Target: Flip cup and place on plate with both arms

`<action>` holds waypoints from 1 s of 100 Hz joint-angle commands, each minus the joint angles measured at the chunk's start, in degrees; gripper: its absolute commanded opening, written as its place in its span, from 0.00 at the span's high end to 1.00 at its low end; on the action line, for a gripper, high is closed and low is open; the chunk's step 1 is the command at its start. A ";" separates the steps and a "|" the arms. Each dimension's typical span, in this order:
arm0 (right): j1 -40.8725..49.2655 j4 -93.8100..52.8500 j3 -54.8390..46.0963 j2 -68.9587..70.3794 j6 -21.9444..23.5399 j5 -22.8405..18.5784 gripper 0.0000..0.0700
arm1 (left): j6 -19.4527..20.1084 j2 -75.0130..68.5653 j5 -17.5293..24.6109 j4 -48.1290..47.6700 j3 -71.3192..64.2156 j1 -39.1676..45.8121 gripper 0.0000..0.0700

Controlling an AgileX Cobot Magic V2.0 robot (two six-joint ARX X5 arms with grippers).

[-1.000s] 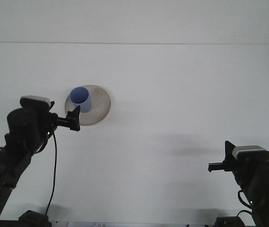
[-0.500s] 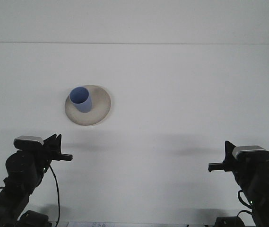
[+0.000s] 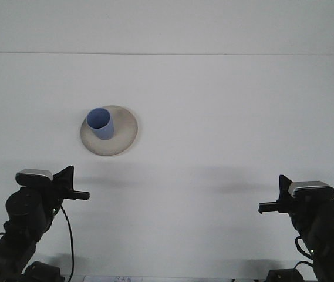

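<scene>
With the cup (image 3: 101,123) upright on the plate (image 3: 124,136) at centre left, the job looks done; left gripper (image 3: 77,189) and right gripper (image 3: 269,202) hold nothing, jaws shut.

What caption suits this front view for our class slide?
Blue cup stands open end up on the plate; left gripper and right gripper hang apart.

A broad, flat white tabletop (image 3: 213,117) fills nearly the whole view, from six o'clock up toward twelve. Along twelve o'clock a plain pale wall (image 3: 167,23) meets its far edge in a thin, straight line. Soft grey shadows lie on it near four and eight o'clock.
</scene>
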 commanded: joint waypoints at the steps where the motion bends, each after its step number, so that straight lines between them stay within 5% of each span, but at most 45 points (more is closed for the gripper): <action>1: 0.00 0.59 0.61 0.33 0.39 0.00 1.00 | 0.07 0.24 -0.17 0.63 0.63 -0.15 0.98; 41: 0.00 0.61 0.61 0.33 0.39 0.00 1.00 | 2.34 -1.20 -0.85 4.98 0.57 0.13 0.98; 76: 0.00 0.61 0.61 0.33 0.39 0.00 1.00 | 5.09 -15.02 1.20 29.97 -19.19 5.51 0.98; 100: 0.00 0.63 0.61 0.33 0.39 0.00 1.00 | 5.05 -29.94 1.20 26.38 -30.45 7.45 0.98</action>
